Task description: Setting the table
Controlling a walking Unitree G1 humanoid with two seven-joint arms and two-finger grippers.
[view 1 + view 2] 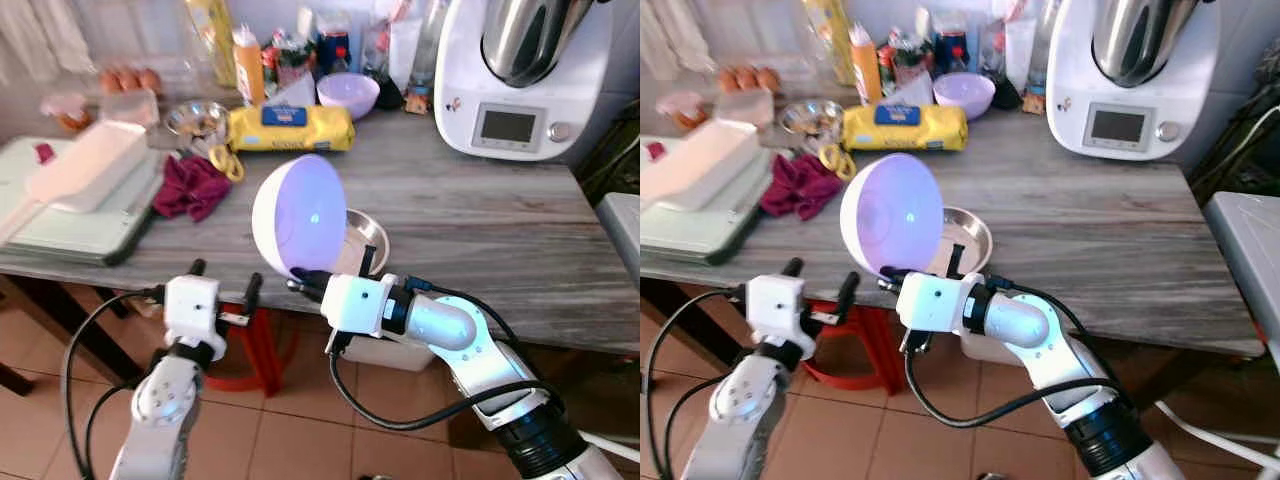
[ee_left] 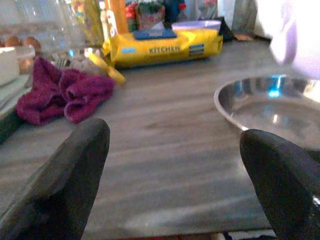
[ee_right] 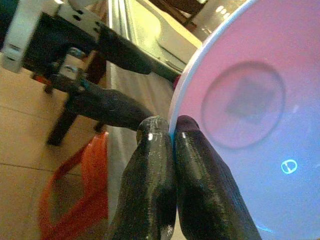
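Right tool (image 3: 172, 131) clamps the lilac bowl's (image 1: 300, 215) rim, holding it tilted above the steel plate (image 1: 362, 238) by the surface's (image 1: 480, 230) near edge. Left tool (image 1: 224, 280) — fingers apart — sits just off that edge beside the plate.

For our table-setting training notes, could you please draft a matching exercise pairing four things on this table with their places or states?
1. lilac bowl
2. steel plate
3. maroon cloth
4. left gripper

A. open, at the table's near edge
B. flat on the table behind the tilted bowl
C. crumpled beside the scissors
D. tilted on edge, rim pinched by the right gripper

Pairs: 1-D, 2-B, 3-C, 4-A
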